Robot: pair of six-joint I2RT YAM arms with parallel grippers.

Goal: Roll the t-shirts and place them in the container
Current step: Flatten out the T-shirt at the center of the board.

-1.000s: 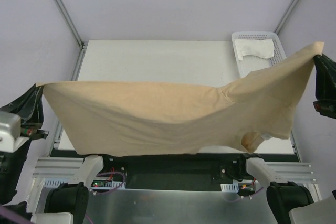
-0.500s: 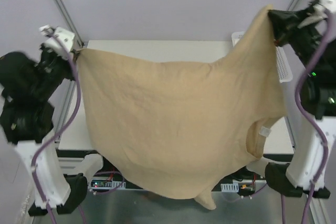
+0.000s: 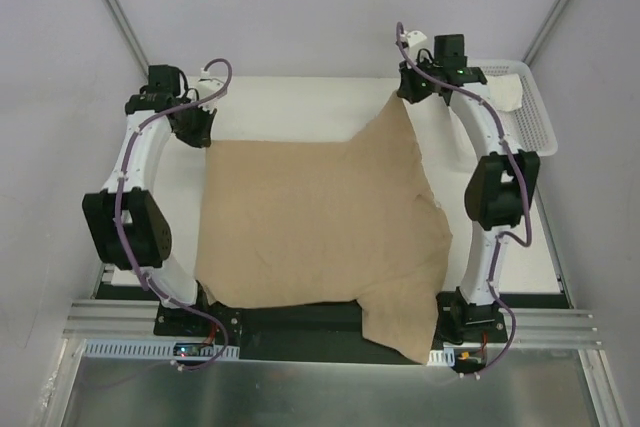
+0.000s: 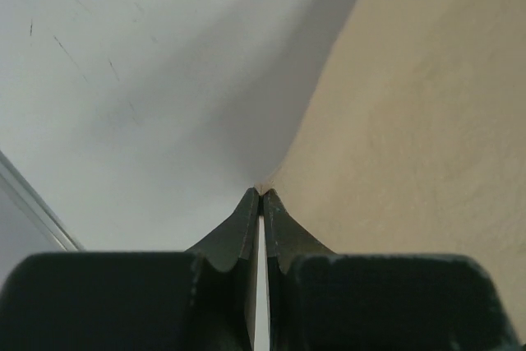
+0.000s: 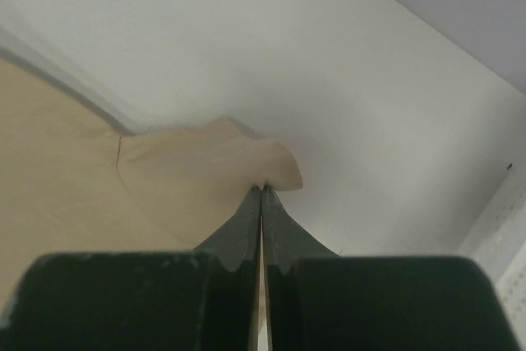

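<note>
Only the overhead view shows the tan t-shirt (image 3: 320, 217) spread across the bench (image 3: 300, 107), and the white t-shirt (image 3: 508, 95) in the basket (image 3: 538, 127). The wrist views show the left pincer (image 4: 260, 195) and the right pincer (image 5: 261, 188) each clamped on one of the tan t-shirt's far corners.

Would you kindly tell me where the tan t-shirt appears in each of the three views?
Top external: tan t-shirt spread across the middle of the white table, far corners pinched by the left tool and right tool, one part reaching past the near edge.
Left wrist: fills the right side, its corner at the tool tips.
Right wrist: lower left, its corner at the tool tips.
Shared landmark: the white table beneath it.
</note>
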